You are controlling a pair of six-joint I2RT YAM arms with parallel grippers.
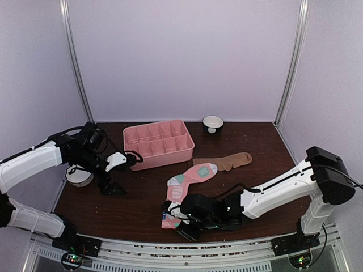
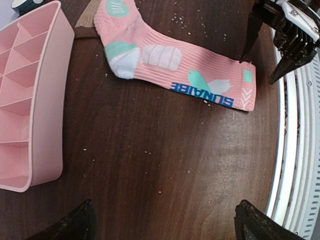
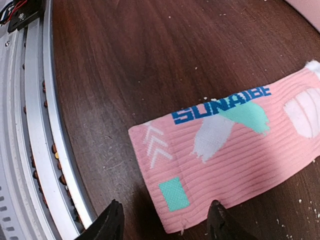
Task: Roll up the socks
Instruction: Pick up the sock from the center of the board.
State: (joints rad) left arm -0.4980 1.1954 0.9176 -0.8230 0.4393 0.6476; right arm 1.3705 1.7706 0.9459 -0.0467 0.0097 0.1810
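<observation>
The pink sock (image 1: 190, 180) with teal and white patches lies flat and stretched out on the dark wooden table, its cuff toward the near edge. Beyond it lies the tan-brown sock (image 1: 229, 161), also flat. My right gripper (image 1: 178, 224) is low at the cuff. In the right wrist view, the right gripper (image 3: 165, 207) is open and straddles the cuff corner of the pink sock (image 3: 235, 150), with one finger at the edge of the fabric. My left gripper (image 1: 131, 159) hangs open near the tray. In its own view, the left gripper (image 2: 165, 225) is over bare wood, well short of the pink sock (image 2: 165, 65).
A pink compartmented tray (image 1: 161, 144) stands at the back left, close beside the left gripper. A small dark bowl (image 1: 212, 123) sits by the back wall and a white round object (image 1: 79, 177) at the left edge. A metal rail (image 3: 35, 125) runs along the near edge.
</observation>
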